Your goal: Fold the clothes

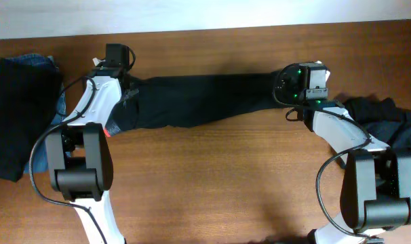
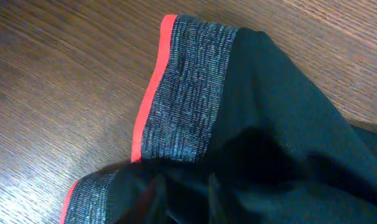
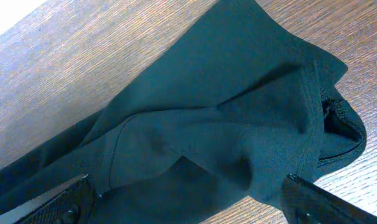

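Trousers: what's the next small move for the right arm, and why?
Probably close the right gripper on the leg end. Its jaws stand wide open astride the cloth, gripping nothing, while the trousers lie stretched across the table, waistband at the other end.

White links, black joints, looped black cables: left arm (image 1: 100,102), right arm (image 1: 341,129).
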Available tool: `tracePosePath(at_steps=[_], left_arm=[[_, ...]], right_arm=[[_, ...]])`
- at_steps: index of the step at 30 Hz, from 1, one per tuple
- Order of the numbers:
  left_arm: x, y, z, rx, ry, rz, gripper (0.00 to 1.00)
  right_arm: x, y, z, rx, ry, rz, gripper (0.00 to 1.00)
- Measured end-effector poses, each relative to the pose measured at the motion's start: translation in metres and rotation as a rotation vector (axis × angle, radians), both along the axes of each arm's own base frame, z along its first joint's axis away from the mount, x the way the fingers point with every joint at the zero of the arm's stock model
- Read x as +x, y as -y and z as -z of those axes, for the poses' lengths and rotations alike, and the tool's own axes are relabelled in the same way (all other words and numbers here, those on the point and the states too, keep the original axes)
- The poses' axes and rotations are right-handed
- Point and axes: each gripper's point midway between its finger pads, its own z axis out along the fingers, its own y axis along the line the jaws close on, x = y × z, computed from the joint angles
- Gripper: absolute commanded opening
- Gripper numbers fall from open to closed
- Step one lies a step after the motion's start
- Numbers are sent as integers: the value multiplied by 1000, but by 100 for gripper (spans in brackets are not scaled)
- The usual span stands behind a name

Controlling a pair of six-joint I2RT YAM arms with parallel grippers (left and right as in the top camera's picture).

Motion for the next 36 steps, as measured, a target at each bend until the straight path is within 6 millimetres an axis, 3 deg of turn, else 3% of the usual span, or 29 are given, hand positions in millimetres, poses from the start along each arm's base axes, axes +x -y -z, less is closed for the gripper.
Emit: tracePosePath(at_steps=[8, 11, 12, 21, 25, 26, 28, 29, 30, 36], left_arm=[[-3, 0, 14, 2, -32, 3, 17], [-2, 0, 14, 3, -30, 3, 6], [-1, 0, 14, 3, -24, 5, 1], [10, 2, 9, 1, 21, 9, 0], [14, 4, -5, 3, 20, 18, 0], [22, 5, -18, 6, 34, 36, 5], [34, 7, -43, 15, 63, 86, 36], [35, 8, -48, 22, 58, 105, 45], [31, 8, -50, 29, 33, 125, 49], [11, 15, -39, 15, -84, 225, 48]], right_arm=[[0, 0, 0, 0, -2, 0, 99], [0, 0, 0, 1, -2, 0, 99], [0, 0, 0, 0, -2, 0, 99], [0, 0, 0, 0, -2, 0, 99], [0, 0, 0, 0, -3, 1, 99], [-1, 0, 1, 0, -3, 0, 99], [0, 0, 0, 0, -3, 0, 99], [-1, 0, 1, 0, -3, 0, 99], [-1, 0, 1, 1, -3, 0, 99], [-1, 0, 1, 0, -6, 0, 99]])
